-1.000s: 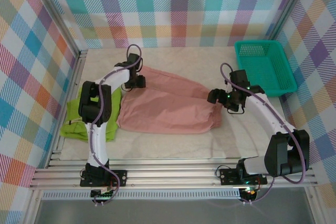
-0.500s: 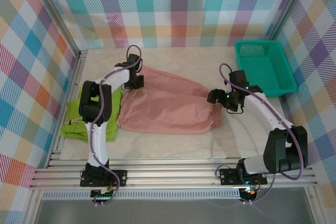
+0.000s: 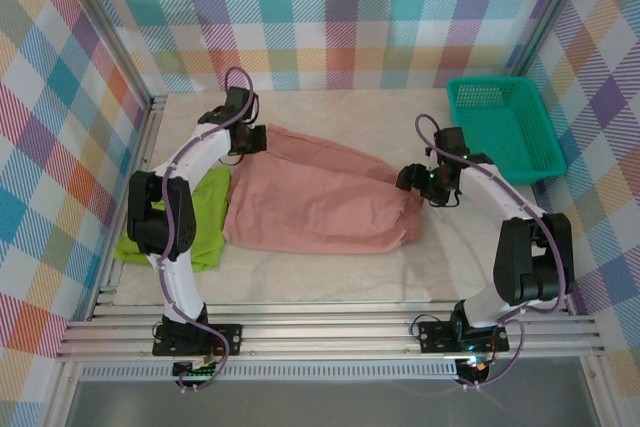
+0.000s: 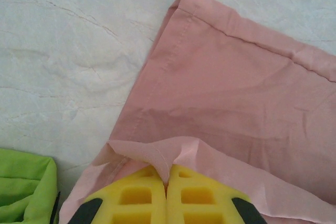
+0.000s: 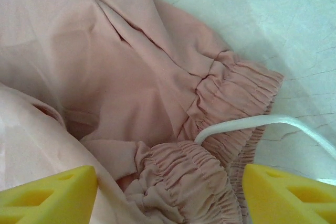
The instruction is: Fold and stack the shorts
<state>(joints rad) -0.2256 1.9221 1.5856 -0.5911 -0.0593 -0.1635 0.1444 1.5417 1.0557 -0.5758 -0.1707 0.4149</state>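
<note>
Left gripper (image 3: pixel 248 140) is shifted farther back, clamped on the pink shorts (image 3: pixel 320 202) at the hem. Right gripper (image 3: pixel 413 183) is spread wide over the waistband (image 5: pixel 226 93).

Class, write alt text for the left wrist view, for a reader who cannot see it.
The left arm's yellow jaws, pressed shut at the bottom edge, pinch a fold of the pink shorts, whose hemmed cloth spreads up and right over a pale marbled table. A corner of the green shorts lies at bottom left.
</note>
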